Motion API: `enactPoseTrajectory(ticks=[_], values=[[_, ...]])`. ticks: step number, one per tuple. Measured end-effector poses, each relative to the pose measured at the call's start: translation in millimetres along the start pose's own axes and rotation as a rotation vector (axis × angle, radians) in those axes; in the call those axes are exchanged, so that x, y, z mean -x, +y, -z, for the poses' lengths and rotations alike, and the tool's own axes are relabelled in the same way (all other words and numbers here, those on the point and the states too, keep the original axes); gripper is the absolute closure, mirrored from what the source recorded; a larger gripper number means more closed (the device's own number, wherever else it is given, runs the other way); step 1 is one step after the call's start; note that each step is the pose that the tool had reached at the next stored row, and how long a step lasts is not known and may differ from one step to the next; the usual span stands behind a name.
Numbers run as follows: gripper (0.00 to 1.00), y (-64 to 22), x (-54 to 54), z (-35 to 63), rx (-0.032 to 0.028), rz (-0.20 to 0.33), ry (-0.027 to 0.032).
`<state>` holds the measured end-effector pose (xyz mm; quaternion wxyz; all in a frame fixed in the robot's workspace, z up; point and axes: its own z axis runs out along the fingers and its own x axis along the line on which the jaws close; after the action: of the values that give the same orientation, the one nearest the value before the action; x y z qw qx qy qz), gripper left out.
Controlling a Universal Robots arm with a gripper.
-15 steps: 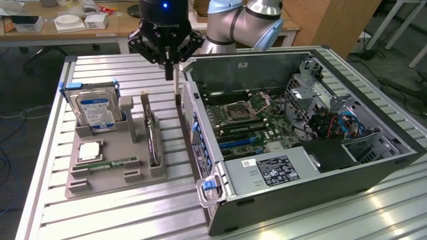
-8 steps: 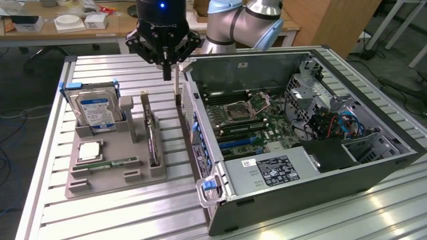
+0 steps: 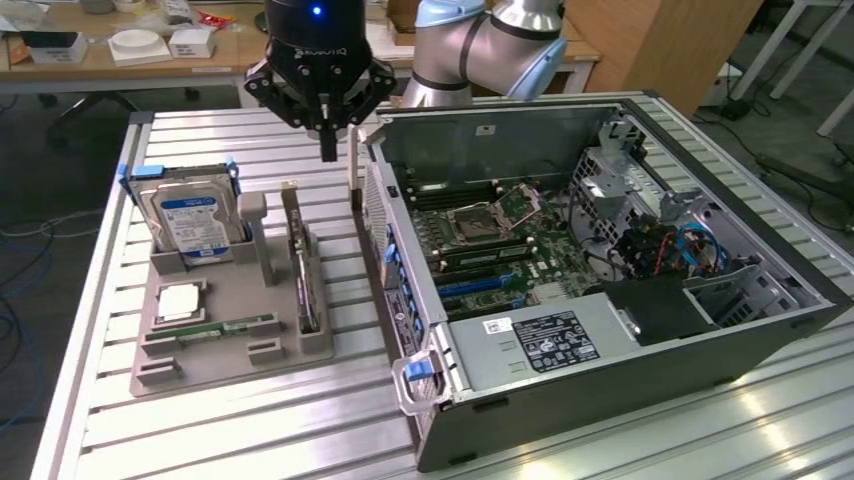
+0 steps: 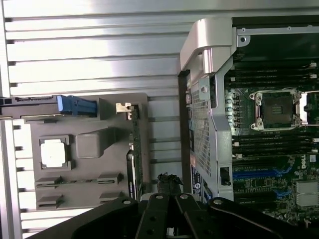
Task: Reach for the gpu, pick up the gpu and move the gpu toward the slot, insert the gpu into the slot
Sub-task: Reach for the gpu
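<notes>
Barely begun, I'd say: the gpu [image 3: 306, 275] stands untouched in its grey holder [image 3: 203, 362] mid-table, the slot [image 3: 470, 288] looks bare, and the gripper [image 3: 330, 152] hangs pinched together on nothing above the gap between the holder and the computer case.

Black gpu [image 3: 306, 285] with tan bracket [image 4: 123, 107]; green motherboard [image 3: 541, 250]; silver hard drive [image 3: 180, 189], blue-and-white label [image 3: 188, 222]; grey tray [image 3: 227, 292]; ribbed silvery table [image 3: 240, 420]; black gripper [image 3: 328, 152].

1. The arm [image 3: 461, 50] is made of smooth silver-grey tubes with pale blue joint caps [image 3: 447, 10].
2. The gripper [image 3: 328, 150] has a black body, a lit blue light [image 3: 316, 12] and pale lettering [image 3: 320, 50].
3. Black finger links [image 4: 149, 219] carry round silver pins [image 4: 158, 197].
</notes>
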<state>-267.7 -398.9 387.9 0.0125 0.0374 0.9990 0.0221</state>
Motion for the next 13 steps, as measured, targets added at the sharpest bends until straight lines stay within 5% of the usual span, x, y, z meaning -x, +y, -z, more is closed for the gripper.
enactPoseTrajectory(ticks=[13], values=[[0.90, -1.0, -13.1, 0.3, 0.0001, 0.000, 0.0000]])
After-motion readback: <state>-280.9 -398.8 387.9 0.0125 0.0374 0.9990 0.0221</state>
